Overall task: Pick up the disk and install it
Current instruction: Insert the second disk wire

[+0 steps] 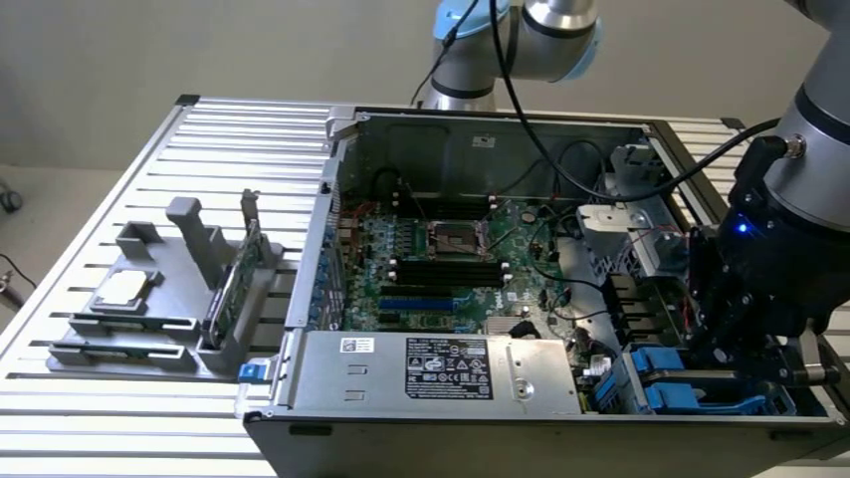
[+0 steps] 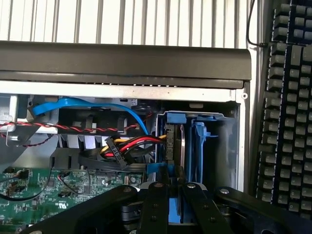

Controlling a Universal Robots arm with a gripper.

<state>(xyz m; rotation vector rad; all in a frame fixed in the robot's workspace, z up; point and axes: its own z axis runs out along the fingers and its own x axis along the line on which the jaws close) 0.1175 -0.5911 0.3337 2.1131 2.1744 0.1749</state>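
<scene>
Now I see the gripper low inside the open computer case, at its corner on the exterior view's right. Its fingers pinch the disk by the blue carrier, edge-on, at the drive bay. Red and yellow cables lie just beside it.

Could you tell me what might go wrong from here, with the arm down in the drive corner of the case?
1. The pincer is closed on the disk standing edge-on in its bay; a slight tilt could jam the blue carrier against the bay wall.
2. The red, yellow and black power cable and the blue data cable lie right beside the bay and could be snagged or pinched.
</scene>
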